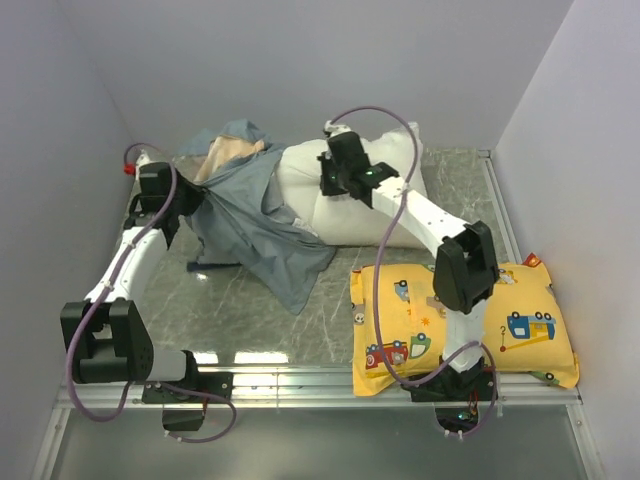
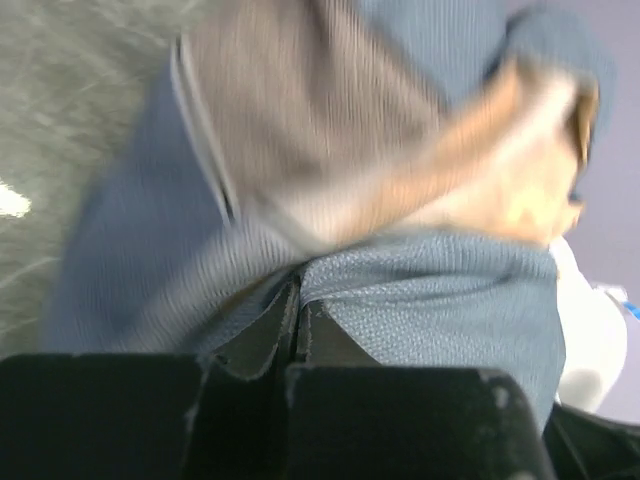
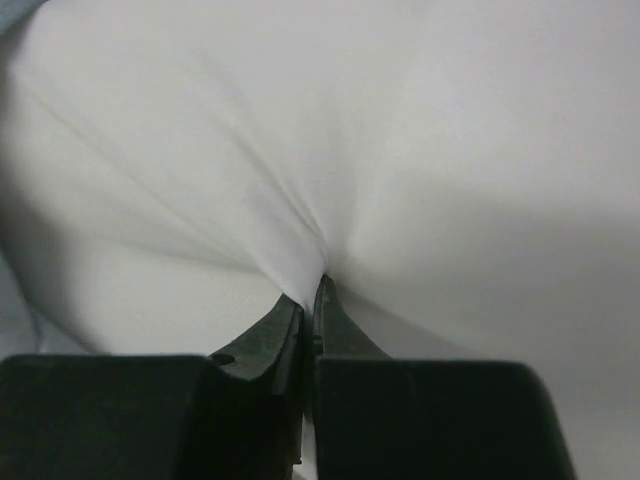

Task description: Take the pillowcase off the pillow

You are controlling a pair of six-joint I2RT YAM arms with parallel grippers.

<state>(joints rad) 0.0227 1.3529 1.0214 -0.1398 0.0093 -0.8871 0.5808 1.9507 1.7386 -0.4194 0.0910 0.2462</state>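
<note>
The left gripper (image 2: pixel 298 292) was clamped on the pillowcase (image 2: pixel 440 300). Its fingers were pressed together, with a fold of dusty blue-grey fabric pinched at their tips. Just beyond those tips the cover bunched into a heap showing a beige patch and grey-blue cloth, blurred in the wrist view. The right gripper (image 3: pixel 312 292) was closed on the pillow (image 3: pixel 420 150). A pinch of white fabric was caught between its fingertips, and creases fanned away from them. From above, the pillowcase draped from the left fingers across the marble-patterned table (image 1: pixel 250 320) toward the right fingers, its edge overlapping the pillow's left end. The bare white body lay under the right fingers. A yellow vehicle-print pillow (image 1: pixel 520 325) lay well apart from both pairs of fingers, beside the right arm's base.
</note>
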